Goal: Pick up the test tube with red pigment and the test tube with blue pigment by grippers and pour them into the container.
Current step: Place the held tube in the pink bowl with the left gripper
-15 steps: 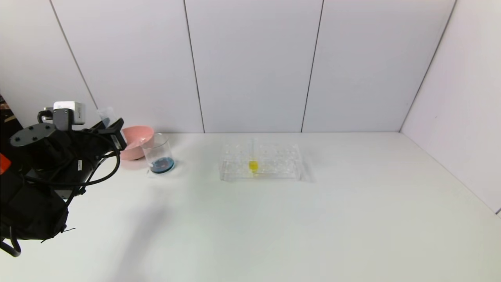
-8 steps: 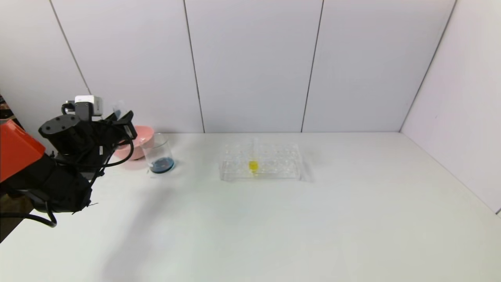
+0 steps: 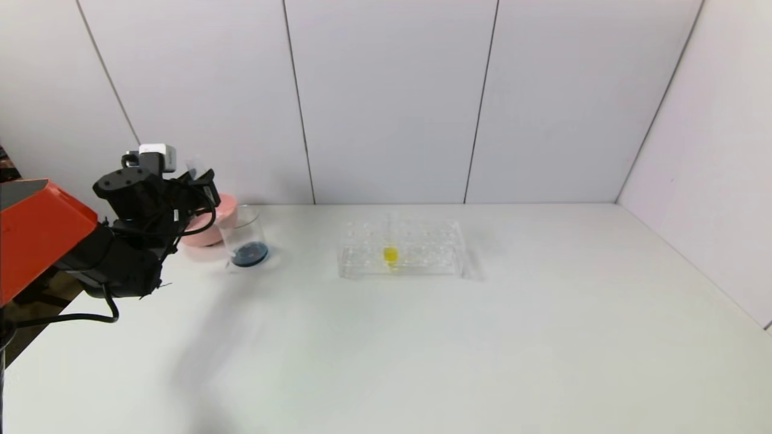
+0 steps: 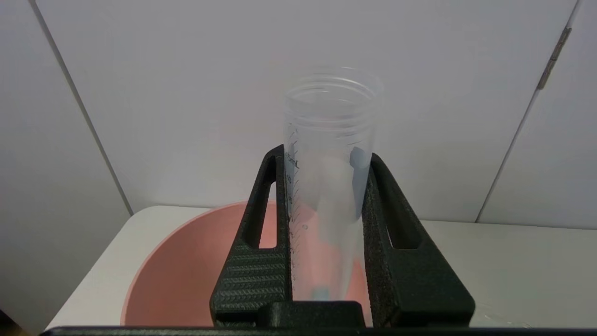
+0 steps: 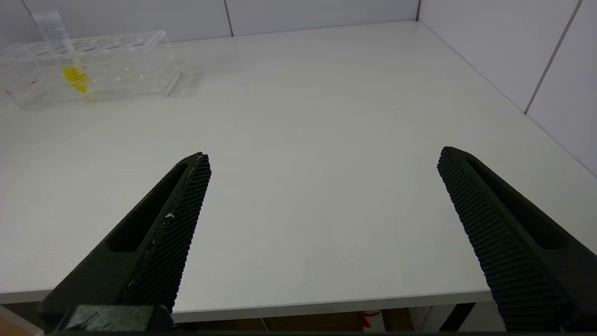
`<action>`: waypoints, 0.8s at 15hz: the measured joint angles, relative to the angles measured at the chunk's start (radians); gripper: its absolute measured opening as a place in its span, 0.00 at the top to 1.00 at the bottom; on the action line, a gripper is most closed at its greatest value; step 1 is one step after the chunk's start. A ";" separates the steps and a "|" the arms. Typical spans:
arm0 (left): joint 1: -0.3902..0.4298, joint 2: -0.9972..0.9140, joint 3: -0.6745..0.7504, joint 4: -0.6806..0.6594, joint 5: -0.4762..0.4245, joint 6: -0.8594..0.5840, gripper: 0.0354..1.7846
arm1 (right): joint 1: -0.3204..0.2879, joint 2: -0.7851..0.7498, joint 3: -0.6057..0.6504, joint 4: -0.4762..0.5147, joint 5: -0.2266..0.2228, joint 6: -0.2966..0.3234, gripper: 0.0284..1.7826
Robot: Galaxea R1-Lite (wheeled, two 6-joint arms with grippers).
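I have the left gripper (image 3: 202, 181) clamped on an emptied test tube (image 4: 329, 186) above the pink bowl (image 3: 208, 232), farther right and back than a second ago; the container (image 3: 244, 236) just right holds blue liquid; right gripper (image 5: 322, 224) spread wide over open table (image 3: 452, 337) near its front edge.

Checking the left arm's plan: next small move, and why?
Probably lower and release into the pink bowl. The left gripper is shut on the test tube, which looks emptied, directly above the bowl; the beaker already holds blue liquid.
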 joint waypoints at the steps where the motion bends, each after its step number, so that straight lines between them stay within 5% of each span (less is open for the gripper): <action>1: 0.003 0.011 -0.016 0.013 0.000 0.000 0.76 | 0.000 0.000 0.000 0.000 0.000 0.000 0.00; 8: 0.012 0.043 -0.050 0.018 0.011 -0.001 0.72 | 0.000 0.000 0.000 0.000 0.000 0.000 0.00; 12: 0.012 0.043 -0.050 0.018 0.018 0.001 0.45 | 0.000 0.000 0.000 0.000 0.000 0.000 0.00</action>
